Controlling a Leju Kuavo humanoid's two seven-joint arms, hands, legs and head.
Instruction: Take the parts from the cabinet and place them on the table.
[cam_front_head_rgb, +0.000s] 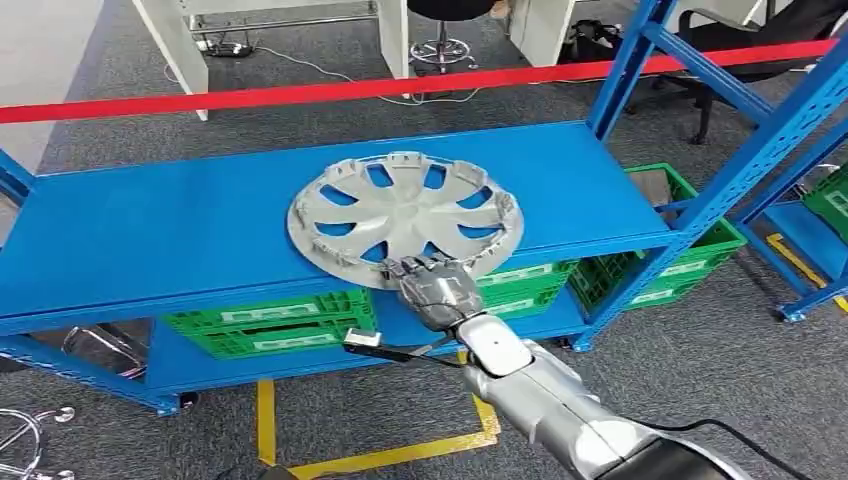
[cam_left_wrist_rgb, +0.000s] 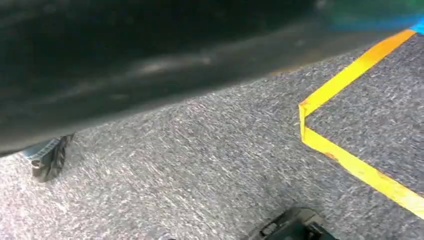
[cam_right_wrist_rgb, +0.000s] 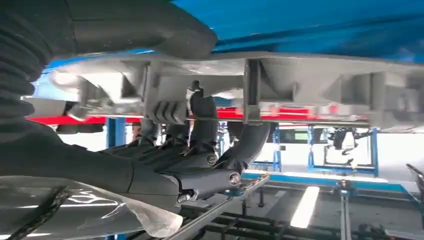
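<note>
Pickup is the step you are working through: the right robot hand (cam_front_head_rgb: 432, 288) is reaching to the front edge of the blue metal shelf (cam_front_head_rgb: 150, 225), where the round silver plastic wheel cover (cam_front_head_rgb: 405, 213) is lying flat, its near rim overhanging that edge slightly. In the right wrist view the dark fingers (cam_right_wrist_rgb: 202, 117) are curling up against the ribbed underside of the wheel cover's rim (cam_right_wrist_rgb: 310, 85), with the thick thumb (cam_right_wrist_rgb: 145, 25) lying across the other face, so the robot hand is closing round the rim; whether the pinch is already firm, you cannot tell from these views. The cover is resting on the shelf and is not yet lifted.

Your left arm is hanging low, its wrist camera looking at grey carpet and yellow floor tape (cam_left_wrist_rgb: 350, 160).

Next, you are likely needing to tighten the hold on the rim, then draw the cover toward you and up, keeping it level so that the far rim is not dragging across the shelf. Mind the green plastic crates (cam_front_head_rgb: 270, 325) on the lower shelf beneath your wrist.
</note>
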